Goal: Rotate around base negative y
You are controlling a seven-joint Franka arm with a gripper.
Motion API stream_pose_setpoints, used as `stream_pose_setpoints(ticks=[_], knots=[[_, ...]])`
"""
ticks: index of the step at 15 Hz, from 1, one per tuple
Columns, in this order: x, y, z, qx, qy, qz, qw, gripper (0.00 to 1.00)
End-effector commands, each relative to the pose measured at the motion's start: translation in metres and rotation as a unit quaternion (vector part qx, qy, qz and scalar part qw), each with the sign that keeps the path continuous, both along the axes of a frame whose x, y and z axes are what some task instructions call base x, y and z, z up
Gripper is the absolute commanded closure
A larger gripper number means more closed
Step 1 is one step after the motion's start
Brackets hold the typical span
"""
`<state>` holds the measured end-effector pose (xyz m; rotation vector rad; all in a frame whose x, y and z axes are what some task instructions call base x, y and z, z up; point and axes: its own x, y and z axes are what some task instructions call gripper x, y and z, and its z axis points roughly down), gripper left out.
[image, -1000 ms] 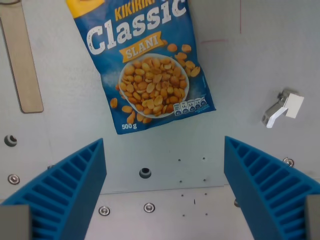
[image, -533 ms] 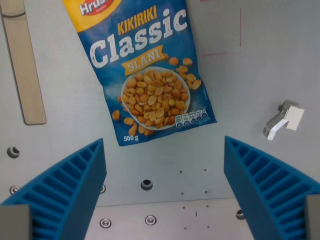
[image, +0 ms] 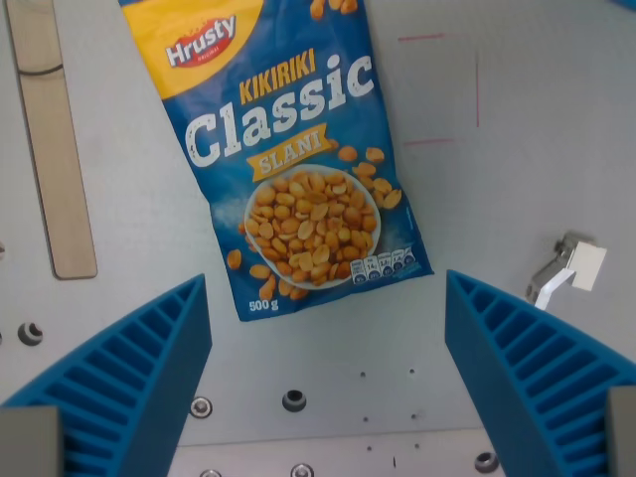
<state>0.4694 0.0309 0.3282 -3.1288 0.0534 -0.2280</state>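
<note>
Blue ribbed gripper [image: 326, 383] fingers [image: 129, 383] stand wide apart, holding nothing, just below the Hrusty Classic peanut bag [image: 288, 159]. Left of the bag lies a wooden stick [image: 55, 149]; right of it, a small white clip [image: 568, 268].

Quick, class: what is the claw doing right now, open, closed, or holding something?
Claw: open, holding nothing; the peanut bag lies on the table beyond its fingers.
</note>
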Motion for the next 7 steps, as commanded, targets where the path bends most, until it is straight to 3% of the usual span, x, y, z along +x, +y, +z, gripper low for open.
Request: stream_pose_setpoints(ticks=[1,7], knots=[[-0.0161,-0.0006,0.0006,-0.003,-0.145,-0.001,0.9894,0.0],[-0.0161,-0.0006,0.0006,-0.003,-0.185,0.0,0.9828,0.0]])
